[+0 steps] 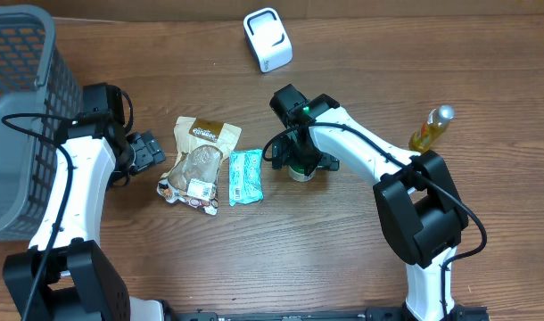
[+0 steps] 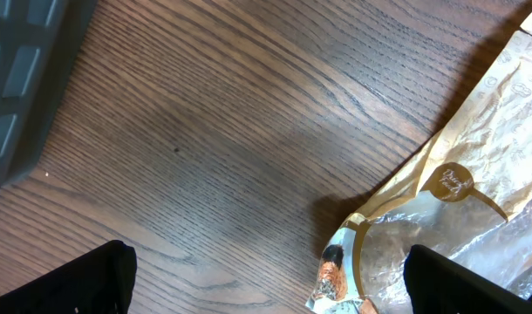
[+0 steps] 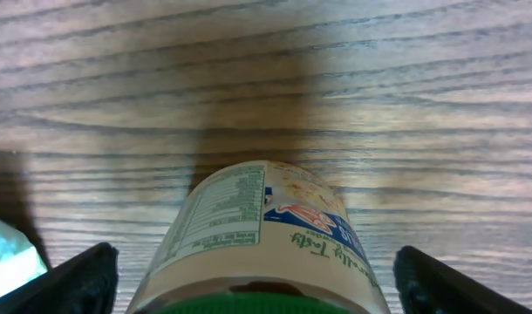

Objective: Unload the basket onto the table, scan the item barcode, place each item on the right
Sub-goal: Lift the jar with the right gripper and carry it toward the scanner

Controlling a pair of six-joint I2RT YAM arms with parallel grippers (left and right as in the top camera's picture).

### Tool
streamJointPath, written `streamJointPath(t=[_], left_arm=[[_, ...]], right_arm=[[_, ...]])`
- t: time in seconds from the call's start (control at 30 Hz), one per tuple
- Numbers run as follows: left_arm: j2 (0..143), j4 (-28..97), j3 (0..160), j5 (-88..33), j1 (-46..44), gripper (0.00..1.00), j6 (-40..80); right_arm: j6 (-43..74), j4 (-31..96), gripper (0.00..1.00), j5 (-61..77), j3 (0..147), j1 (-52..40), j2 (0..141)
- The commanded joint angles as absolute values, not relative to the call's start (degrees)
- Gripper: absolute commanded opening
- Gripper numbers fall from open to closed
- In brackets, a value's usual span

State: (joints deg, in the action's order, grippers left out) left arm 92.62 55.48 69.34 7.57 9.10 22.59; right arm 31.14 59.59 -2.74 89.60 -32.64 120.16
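I am holding my right claw (image 1: 300,164) low over the middle of the wooden table (image 1: 343,259), and its two fingers are standing wide, one on each side of a small jar (image 1: 300,169). In the right wrist view the jar (image 3: 266,231) is sitting between my fingertips (image 3: 78,279) with bare wood showing on both sides, so I am straddling it and not gripping it. Its green lid (image 3: 266,303) is facing my camera, and its label (image 3: 227,209) is showing a panel of small print beside a blue and red logo; I cannot make out a barcode. The teal packet (image 1: 245,176) is lying just left of the jar, and its corner (image 3: 6,262) is peeking in at the edge of that view. The brown snack bag (image 1: 201,165) is lying flat just beside the packet. My left claw (image 1: 152,150) is hovering near the bag's left edge, fingers also spread wide and holding nothing; in the left wrist view the bag's clear end (image 2: 440,227) is reaching in between my fingertips (image 2: 87,283). The white scanner (image 1: 267,39) is sitting at the far edge, well apart from the jar. The grey basket (image 1: 22,53) is occupying the far left corner, and a bottle of yellow oil (image 1: 431,130) is resting off to the right.
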Motion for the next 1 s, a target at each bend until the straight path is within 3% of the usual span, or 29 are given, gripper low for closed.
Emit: streamJointPath(t=[0.0, 0.07, 0.3, 0.47, 0.6, 0.97], left_arm=[[91.5, 55.4, 69.2, 7.9, 9.3, 1.0, 23.3], [91.5, 55.4, 69.2, 7.9, 9.3, 0.99, 23.3], [91.5, 55.4, 69.2, 7.9, 9.3, 1.0, 23.4], [91.5, 55.4, 69.2, 7.9, 9.3, 1.0, 23.3], [91.5, 55.4, 69.2, 7.9, 9.3, 1.0, 23.3], [91.5, 55.4, 69.2, 7.9, 9.3, 1.0, 23.4]], right_arm=[[31.7, 59.1, 0.94, -2.5, 90.2, -32.4, 119.0], [31.7, 58.8, 1.0, -2.4, 90.2, -32.4, 119.0], [31.7, 58.5, 0.99, -1.2, 90.2, -32.4, 119.0], [31.7, 58.5, 0.69, -1.2, 90.2, -32.4, 119.0], [31.7, 58.8, 0.55, -1.2, 91.2, -32.4, 119.0], [24.0, 66.9, 0.47, -0.7, 102.7, -32.4, 110.2]])
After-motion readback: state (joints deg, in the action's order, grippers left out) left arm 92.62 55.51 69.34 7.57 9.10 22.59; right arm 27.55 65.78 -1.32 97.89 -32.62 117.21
